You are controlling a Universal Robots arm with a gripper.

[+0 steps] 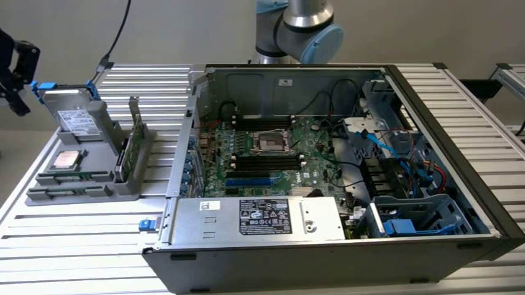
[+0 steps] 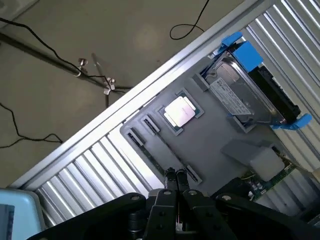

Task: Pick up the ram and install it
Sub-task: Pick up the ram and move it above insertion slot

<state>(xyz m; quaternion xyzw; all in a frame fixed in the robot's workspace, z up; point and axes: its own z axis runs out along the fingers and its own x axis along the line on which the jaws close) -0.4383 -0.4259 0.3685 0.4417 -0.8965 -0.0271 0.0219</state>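
The claw [image 2: 175, 176] is hanging with its two dark fingertips pressed together and pinching nothing. In the wrist view the tips are lining up with one edge of the grey tray [image 2: 215, 145], close to its narrow slots [image 2: 150, 124]. Past them the processor [image 2: 180, 111] is lying flat in its pocket, and the hard drive [image 2: 245, 92] is sitting in its blue-clipped cradle. A green board edge [image 2: 272, 177] is peeking out beside a grey block, though I cannot tell which board it is. In the exterior view the claw is showing as a dark shape at the left edge, off the tray's outer side above the slatted bench [image 1: 82, 246]. The ram [image 1: 123, 158] is standing on its long edge in the low, narrow slots along the tray's front side. Its long axis is running left to right along the tray's front edge. So the ram is lying at the tray's front in the exterior view, with the drive and processor behind it.
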